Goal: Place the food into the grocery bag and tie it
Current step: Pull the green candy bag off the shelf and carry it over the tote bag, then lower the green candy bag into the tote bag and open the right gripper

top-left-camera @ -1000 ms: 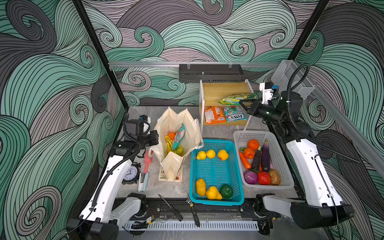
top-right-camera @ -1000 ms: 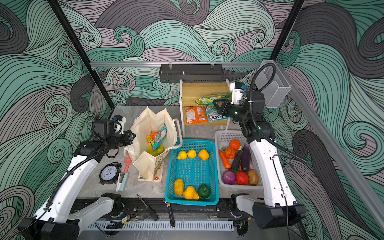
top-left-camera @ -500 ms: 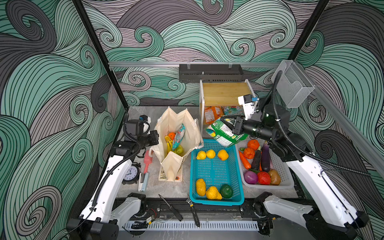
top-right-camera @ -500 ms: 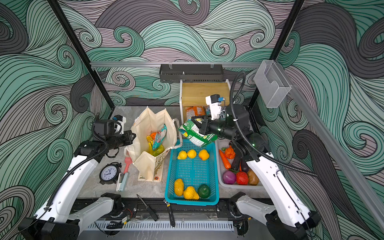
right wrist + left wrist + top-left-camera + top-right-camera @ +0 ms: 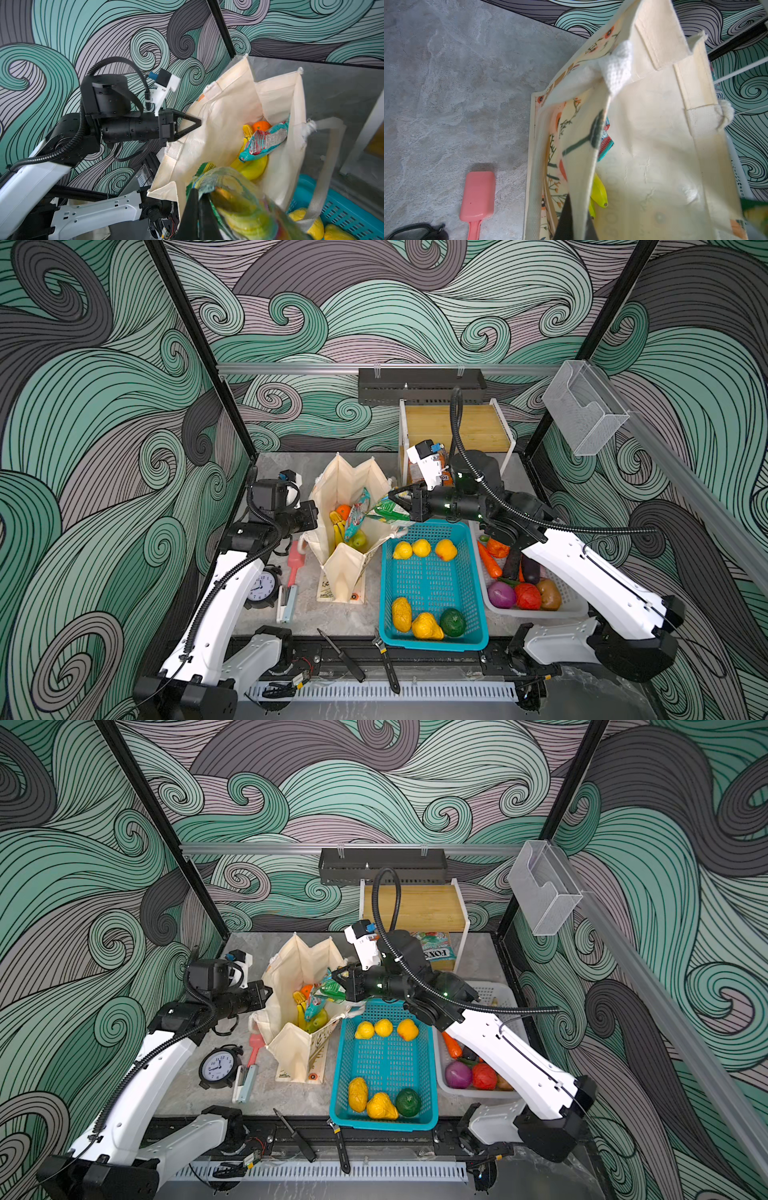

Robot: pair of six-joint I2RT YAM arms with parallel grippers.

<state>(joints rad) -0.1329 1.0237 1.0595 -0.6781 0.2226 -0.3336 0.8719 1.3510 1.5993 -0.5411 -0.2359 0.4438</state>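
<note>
Here right tool (image 5: 393, 497) grips the green packet (image 5: 388, 512), lengthwise toward the bag (image 5: 345, 576); left tool (image 5: 199, 122) pinches its rim

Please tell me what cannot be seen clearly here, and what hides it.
- Green-yellow packet: its print is blurred in the right wrist view, too near the lens.
- Grocery bag: its bottom is covered by the food in both top views.
- White basket: the right arm hides part of its contents in both top views.
- Left gripper: the picture's edge cuts off its fingers in the left wrist view.
</note>
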